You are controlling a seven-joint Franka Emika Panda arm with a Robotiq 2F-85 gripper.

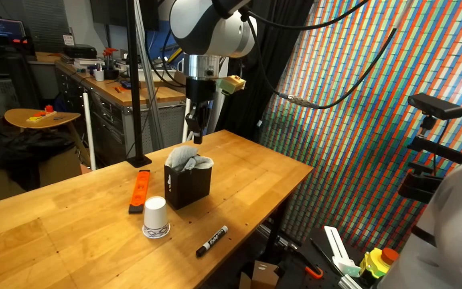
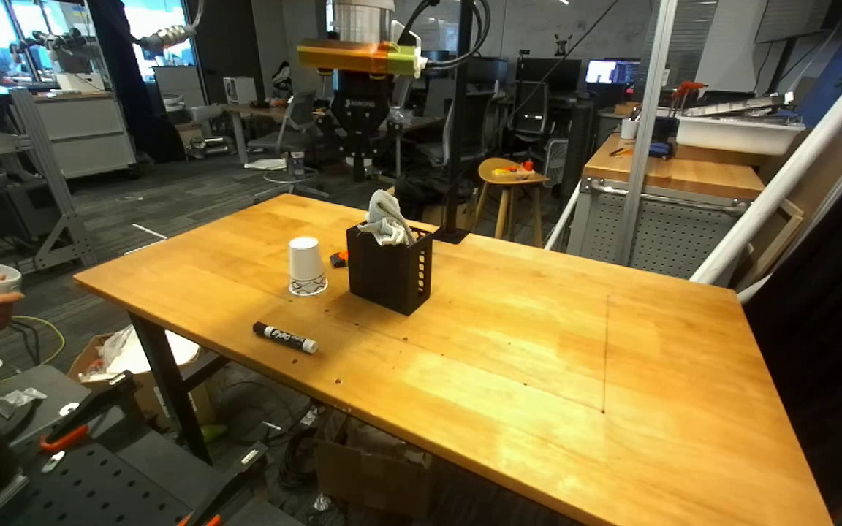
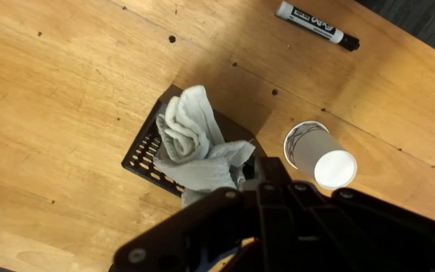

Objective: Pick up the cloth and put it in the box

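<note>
Nearest on the light-brown wooden table [image 1: 251, 180], as seen in an exterior view, lies a slim black-and-white marker [image 1: 211, 241] printed EXPO, black cap toward half past 7. At 10 o'clock from it stands a white paper cup [image 1: 155, 212], upside down, a dark patterned band near its rim.

At 11 o'clock from the marker stands the box [image 1: 189, 188], a black upright container with rows of small holes through a side face, apart from the cup. The off-white, wrinkled fabric cloth [image 1: 187, 160] sits bunched in the box, its folds rising above the rim in both exterior views; how deep it reaches cannot be told. At 9 o'clock from the box lies a flat orange bar [image 1: 139, 188] with black ends, near but not touching.

Above the box, at 1 o'clock from the cloth, hangs the black two-fingered gripper [image 1: 197, 140], pointing down. It is narrow: fingers drawn together, grip unoccupied, tips apart from the cloth in both exterior views.

Beyond the table, at 11 o'clock from the box, is a wooden-topped workbench [image 1: 171, 96]; at 10 o'clock, a small stool [image 1: 16, 116] with a rounded wooden top.
</note>
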